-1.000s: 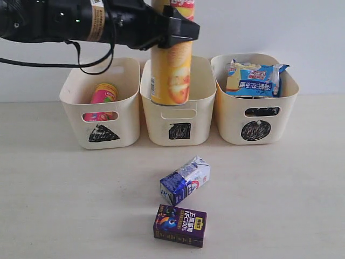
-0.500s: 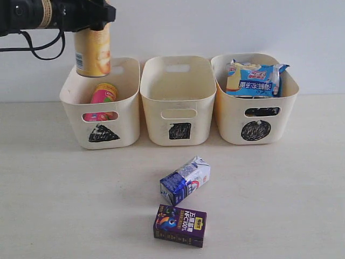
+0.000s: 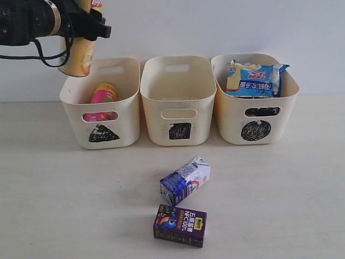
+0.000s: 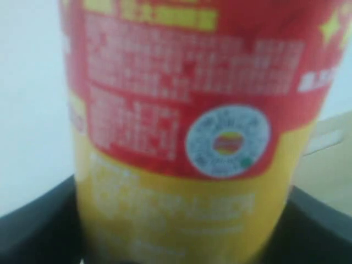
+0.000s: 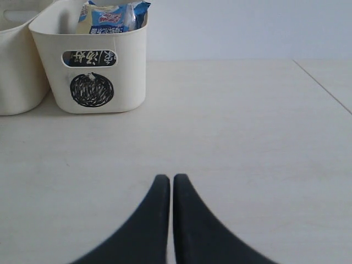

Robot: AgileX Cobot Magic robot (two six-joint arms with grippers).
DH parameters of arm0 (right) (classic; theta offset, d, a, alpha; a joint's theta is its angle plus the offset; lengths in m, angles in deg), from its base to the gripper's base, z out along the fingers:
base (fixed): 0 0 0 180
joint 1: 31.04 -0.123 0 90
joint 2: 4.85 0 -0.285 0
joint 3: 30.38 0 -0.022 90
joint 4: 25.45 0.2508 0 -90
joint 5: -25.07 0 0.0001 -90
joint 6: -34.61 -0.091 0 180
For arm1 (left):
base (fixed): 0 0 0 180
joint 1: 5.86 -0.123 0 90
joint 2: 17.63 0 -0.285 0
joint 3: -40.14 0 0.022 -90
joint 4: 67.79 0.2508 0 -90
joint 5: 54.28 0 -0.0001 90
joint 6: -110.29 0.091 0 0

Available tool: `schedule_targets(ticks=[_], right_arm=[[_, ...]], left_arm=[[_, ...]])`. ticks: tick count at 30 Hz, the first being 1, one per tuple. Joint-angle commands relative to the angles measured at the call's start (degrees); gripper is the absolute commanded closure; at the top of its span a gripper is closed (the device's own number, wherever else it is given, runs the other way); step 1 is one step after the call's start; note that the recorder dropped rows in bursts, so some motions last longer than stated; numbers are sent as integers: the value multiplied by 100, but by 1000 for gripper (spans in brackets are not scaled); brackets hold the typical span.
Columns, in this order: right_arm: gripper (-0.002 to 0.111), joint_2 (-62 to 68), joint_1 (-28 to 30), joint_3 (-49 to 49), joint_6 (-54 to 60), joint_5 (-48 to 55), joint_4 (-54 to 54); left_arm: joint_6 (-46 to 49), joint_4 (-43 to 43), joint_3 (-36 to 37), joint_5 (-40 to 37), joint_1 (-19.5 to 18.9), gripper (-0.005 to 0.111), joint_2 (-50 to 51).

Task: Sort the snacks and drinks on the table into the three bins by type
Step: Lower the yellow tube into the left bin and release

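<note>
White wall behind, pale table (image 3: 280,205) below.

Left claw (image 3: 83,24) is clamped on the yellow chip tube (image 3: 78,56). It grips high up, and the tube is tilted and hangs over the back outer corner of the triangle bin (image 3: 73,108). The pink tube (image 3: 102,94) is already inside that bin.

Risks:
- The tube's lower end sits above the rim, not the opening. Letting go here likely clips the rim, and the tube drops behind the triangle bin.
- A high grip on a tilted tube leaves a long free end, so it may swing on descent and knock the bin.
- The pink tube takes up floor space. The yellow one could land on it, lean out, or tip the light bin.

Views:
- Exterior: only view showing tube against rim. Also shows the blue-and-white carton (image 3: 186,181) and purple carton (image 3: 180,225) unsorted on the table, out in front of the square bin (image 3: 199,124) beside the triangle bin. Right arm not visible.
- Left wrist: blurred tube label (image 4: 187,137) fills the frame, dark fingers (image 4: 33,231) on both sides. Can't judge the drop spot.
- Right wrist: right claw (image 5: 168,192) together, empty, low over the table. Faces the circle bin (image 5: 126,82), two along from the triangle bin, with the blue-white bag (image 5: 110,14) in it.
</note>
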Motion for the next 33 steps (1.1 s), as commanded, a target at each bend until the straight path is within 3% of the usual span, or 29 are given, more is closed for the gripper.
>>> schedule_targets(ticks=[1, 4, 7, 8, 14, 15, 17, 19, 22, 28, 33], right_arm=[[108, -29, -13, 22, 34, -45, -20], [108, -29, -13, 22, 34, -45, -20], [108, -29, -13, 22, 34, -45, -20], [108, -29, -13, 22, 34, -45, -20], [108, -29, -13, 22, 34, -45, -20], [108, -29, -13, 22, 34, -45, -20], [108, -29, -13, 22, 34, -45, -20], [108, -29, -13, 22, 34, -45, -20], [108, -29, -13, 22, 34, -45, -20], [108, -29, -13, 22, 34, -45, -20], [108, -29, -13, 22, 34, -45, -20]], left_arm=[[1053, -32, -153, -697, 39, 102, 163], [1528, -51, -153, -1003, 51, 102, 208], [2006, -984, -153, -1185, 65, 102, 216], [2675, -2012, -163, -1173, 80, 102, 216], [6220, -5911, -597, -1824, 174, 102, 216], [7241, -7170, -943, -2185, 174, 102, 216], [7951, -8178, -1401, -2634, 174, 102, 216], [8153, -8633, -1890, -3035, 174, 102, 274], [8153, -8659, -2485, -3506, 174, 102, 559], [8153, -9815, -2649, -2264, 174, 102, 1139], [8153, -9830, -2649, -1757, 174, 102, 1580]])
